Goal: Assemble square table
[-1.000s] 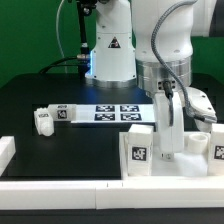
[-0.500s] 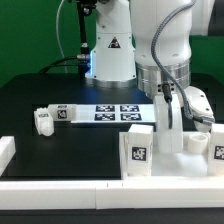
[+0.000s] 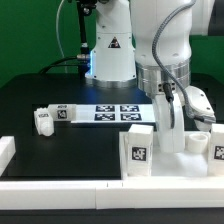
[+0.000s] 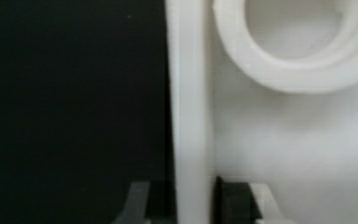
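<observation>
The square table's white slab (image 3: 190, 152) lies at the front on the exterior view's right. Two tagged white legs (image 3: 139, 153) (image 3: 217, 151) stand upright at its near side. My gripper (image 3: 172, 128) reaches straight down onto the slab's far edge. In the wrist view the gripper (image 4: 194, 206) is shut on the raised rim (image 4: 190, 90), with a dark finger (image 4: 240, 206) on either side. A round empty corner socket (image 4: 309, 40) sits just inside the rim. Two more legs (image 3: 43, 121) (image 3: 67, 112) lie on the black table at the exterior view's left.
The marker board (image 3: 118, 113) lies flat behind the slab, in front of the robot's base (image 3: 110, 55). A long white bar (image 3: 60, 186) runs along the front edge, and a short one (image 3: 5, 150) stands at the exterior view's left.
The jaws have closed onto the slab's rim. The arm and the parts have hardly moved.
</observation>
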`<state>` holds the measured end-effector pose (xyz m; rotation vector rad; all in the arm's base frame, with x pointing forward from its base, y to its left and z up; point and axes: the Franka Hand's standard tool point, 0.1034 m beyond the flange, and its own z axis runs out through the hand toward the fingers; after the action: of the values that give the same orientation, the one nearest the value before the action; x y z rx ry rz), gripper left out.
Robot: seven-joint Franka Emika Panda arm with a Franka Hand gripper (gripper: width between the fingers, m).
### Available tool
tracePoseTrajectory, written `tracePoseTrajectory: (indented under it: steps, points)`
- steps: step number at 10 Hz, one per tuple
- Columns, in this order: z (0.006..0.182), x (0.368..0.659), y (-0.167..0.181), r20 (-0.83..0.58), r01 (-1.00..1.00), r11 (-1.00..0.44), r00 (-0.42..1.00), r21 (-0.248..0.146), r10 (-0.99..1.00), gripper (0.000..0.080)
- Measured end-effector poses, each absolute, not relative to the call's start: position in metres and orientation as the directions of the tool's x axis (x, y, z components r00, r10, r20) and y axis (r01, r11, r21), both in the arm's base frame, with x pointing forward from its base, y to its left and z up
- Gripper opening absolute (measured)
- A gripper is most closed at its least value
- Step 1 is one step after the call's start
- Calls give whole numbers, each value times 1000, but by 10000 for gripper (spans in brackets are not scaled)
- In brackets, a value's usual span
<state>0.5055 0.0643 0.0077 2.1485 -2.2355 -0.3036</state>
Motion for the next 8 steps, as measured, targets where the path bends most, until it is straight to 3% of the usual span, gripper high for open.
tracePoseTrajectory:
  steps: [4,8]
  points:
    - [20,495,38,-143,-978,-153,132,144,-981,72]
    - [18,496,40,-104,-980,99,-119,175,-987,69]
